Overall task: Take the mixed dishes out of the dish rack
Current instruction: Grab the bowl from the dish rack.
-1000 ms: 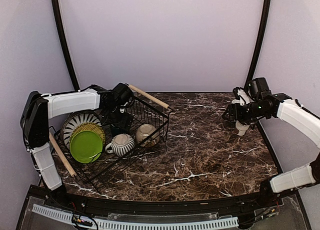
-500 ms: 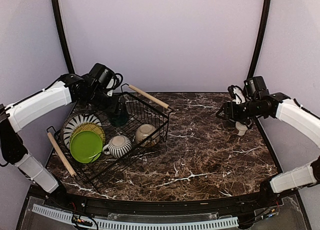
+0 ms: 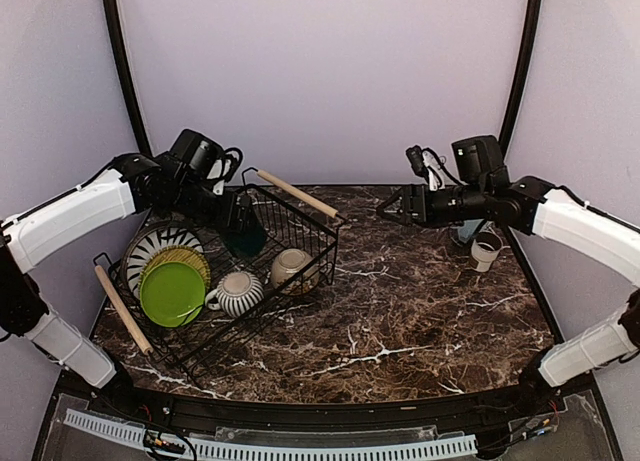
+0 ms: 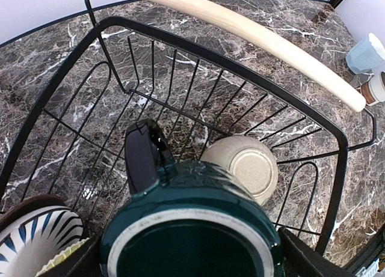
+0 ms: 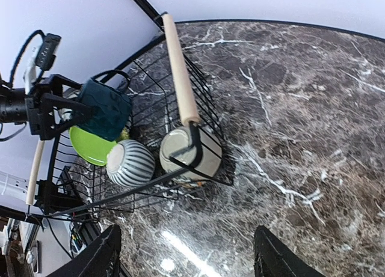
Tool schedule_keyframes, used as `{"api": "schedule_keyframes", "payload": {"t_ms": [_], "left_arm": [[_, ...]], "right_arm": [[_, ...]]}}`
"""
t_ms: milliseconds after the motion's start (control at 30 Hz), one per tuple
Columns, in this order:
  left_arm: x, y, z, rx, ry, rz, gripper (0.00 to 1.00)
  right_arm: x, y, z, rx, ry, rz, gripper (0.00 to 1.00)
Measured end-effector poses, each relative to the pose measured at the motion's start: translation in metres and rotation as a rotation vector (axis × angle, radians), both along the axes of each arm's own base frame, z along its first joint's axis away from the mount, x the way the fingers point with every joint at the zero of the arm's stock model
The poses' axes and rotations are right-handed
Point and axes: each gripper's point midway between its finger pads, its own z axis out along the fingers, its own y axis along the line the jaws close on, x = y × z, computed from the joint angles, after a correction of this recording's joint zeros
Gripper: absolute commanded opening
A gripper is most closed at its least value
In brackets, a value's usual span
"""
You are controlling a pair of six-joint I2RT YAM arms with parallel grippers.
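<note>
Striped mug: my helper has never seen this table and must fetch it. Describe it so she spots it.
Find the black wire dish rack at the left of the marble table. Inside it, the striped mug sits between the lime green plate and the cream bowl. Unlike the bowl, it has thin grey-and-white stripes and a handle.

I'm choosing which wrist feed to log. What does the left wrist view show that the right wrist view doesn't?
Left wrist only: a light blue cup and a small white cup on the table. Right wrist only: a striped mug inside the black wire dish rack. Both: the dark teal mug, the cream bowl and that rack.
</note>
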Motion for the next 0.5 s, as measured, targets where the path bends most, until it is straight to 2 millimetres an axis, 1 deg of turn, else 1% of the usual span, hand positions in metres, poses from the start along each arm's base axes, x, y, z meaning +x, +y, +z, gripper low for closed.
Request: {"api": "schedule_keyframes", "payload": {"t_ms": [100,133,233,367,500], "left_arm": [[-0.002,-0.003,-0.004,-0.025,0.011,0.001,0.01],[-0.003,-0.004,-0.005,-0.04,0.015,0.0,0.01],[-0.006,-0.007,-0.002,-0.083,0.016,0.004,0.01],[-0.005,-0.016,0.008,-0.181,0.008,0.003,0.01],[-0.005,-0.022,0.015,-0.297,0.012,0.006,0.01]], "right_arm": [[0.001,0.022,0.013,0.054,-0.02,0.04,0.73],[-0.002,0.031,0.015,0.07,-0.02,0.061,0.73],[-0.006,0.054,0.016,0.119,-0.004,0.113,0.73],[-0.009,0.086,0.009,0.167,0.036,0.176,0.73],[-0.013,0.111,0.008,0.213,0.059,0.223,0.73]]}}
